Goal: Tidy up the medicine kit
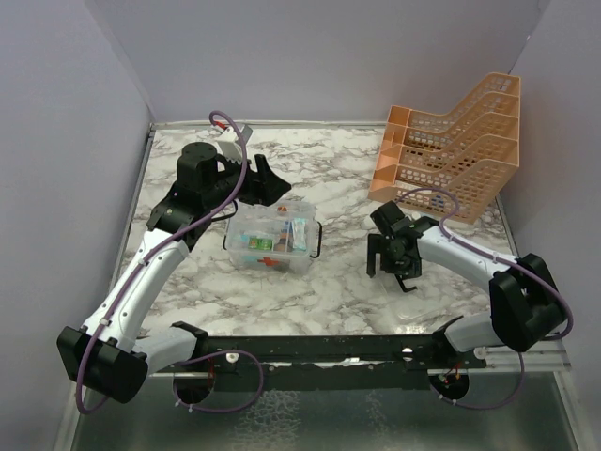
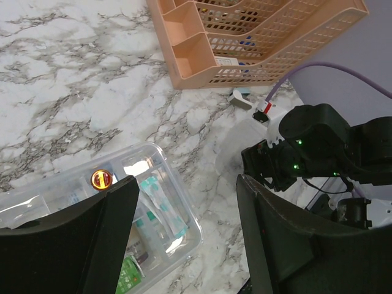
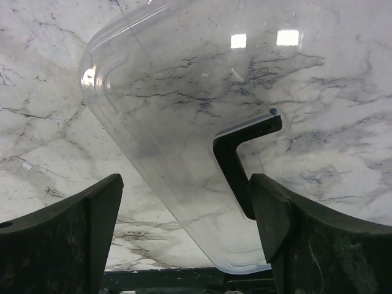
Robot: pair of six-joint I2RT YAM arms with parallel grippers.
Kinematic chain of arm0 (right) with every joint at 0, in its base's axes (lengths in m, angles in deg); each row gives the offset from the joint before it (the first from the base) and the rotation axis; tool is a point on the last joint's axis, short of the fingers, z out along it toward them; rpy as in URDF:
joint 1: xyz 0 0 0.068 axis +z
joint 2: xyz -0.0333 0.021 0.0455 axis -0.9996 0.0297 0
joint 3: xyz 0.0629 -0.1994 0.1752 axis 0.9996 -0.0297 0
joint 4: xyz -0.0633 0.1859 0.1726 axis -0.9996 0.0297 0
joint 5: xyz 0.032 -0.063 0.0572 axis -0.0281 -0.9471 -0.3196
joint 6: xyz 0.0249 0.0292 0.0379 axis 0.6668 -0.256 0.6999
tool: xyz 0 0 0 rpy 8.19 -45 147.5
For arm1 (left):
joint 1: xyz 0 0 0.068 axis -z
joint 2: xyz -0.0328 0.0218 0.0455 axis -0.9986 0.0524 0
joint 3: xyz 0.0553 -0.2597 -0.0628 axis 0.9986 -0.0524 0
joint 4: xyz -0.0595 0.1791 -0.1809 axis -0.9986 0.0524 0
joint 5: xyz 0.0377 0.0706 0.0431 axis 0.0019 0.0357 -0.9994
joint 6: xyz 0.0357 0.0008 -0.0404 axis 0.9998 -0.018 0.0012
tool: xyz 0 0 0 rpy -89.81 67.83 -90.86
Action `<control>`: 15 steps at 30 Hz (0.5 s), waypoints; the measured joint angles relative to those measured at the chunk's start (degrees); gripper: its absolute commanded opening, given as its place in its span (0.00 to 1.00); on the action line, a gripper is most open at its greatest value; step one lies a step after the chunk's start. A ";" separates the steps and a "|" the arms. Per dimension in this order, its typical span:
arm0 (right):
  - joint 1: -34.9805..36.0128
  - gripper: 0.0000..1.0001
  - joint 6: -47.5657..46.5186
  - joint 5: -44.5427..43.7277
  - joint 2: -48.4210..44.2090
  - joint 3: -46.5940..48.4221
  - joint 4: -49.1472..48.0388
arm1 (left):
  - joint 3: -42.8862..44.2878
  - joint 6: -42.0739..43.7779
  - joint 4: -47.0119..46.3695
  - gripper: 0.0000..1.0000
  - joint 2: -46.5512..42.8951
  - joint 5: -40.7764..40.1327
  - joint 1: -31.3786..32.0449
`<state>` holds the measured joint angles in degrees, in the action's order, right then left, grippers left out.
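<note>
Medicine kit point(image 1: 270, 240) lidless, apart from rack point(image 1: 451, 155) — lid point(image 3: 171, 110) under parted right pincer point(image 3: 185, 190)

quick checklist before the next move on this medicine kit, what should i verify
1. The clear lid is off the medicine kit: ok. It lies on the marble, apart from the box.
2. The right gripper is open: ok. Its fingers are spread either side of the lid's black handle.
3. The right fingers are touching the lid: cannot tell.
4. The left gripper is open and empty: ok. It is above the kit's edge.
5. The orange rack is clear of both arms: ok.
</note>
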<state>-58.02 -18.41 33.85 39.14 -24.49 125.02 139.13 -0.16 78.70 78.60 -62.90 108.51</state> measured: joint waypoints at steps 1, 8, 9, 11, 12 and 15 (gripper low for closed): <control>0.00 0.85 -0.33 -0.24 0.20 0.04 0.00 | 0.00 -0.13 0.00 0.68 0.00 0.00 0.02; 0.15 0.69 -1.79 -1.07 1.68 0.31 -0.42 | 0.00 -0.44 -0.28 0.68 0.00 -0.02 0.37; 0.17 0.66 -1.81 -1.07 1.81 0.31 -0.44 | 0.00 -0.48 -0.31 0.68 0.00 -0.02 0.37; 0.39 0.62 -2.25 -1.25 1.97 0.31 -0.44 | 0.00 -0.52 -0.33 0.68 0.00 -0.02 0.39; 0.44 0.61 -2.32 -1.27 1.99 0.31 -0.57 | 0.00 -0.52 -0.33 0.68 0.00 -0.02 0.46; 0.59 0.57 -2.16 -1.29 2.05 0.44 -1.70 | 0.00 -0.57 -0.33 0.68 0.00 -0.04 0.74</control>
<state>-57.43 -20.57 32.56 41.20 -24.05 123.32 139.13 -0.73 78.37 78.60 -62.94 109.25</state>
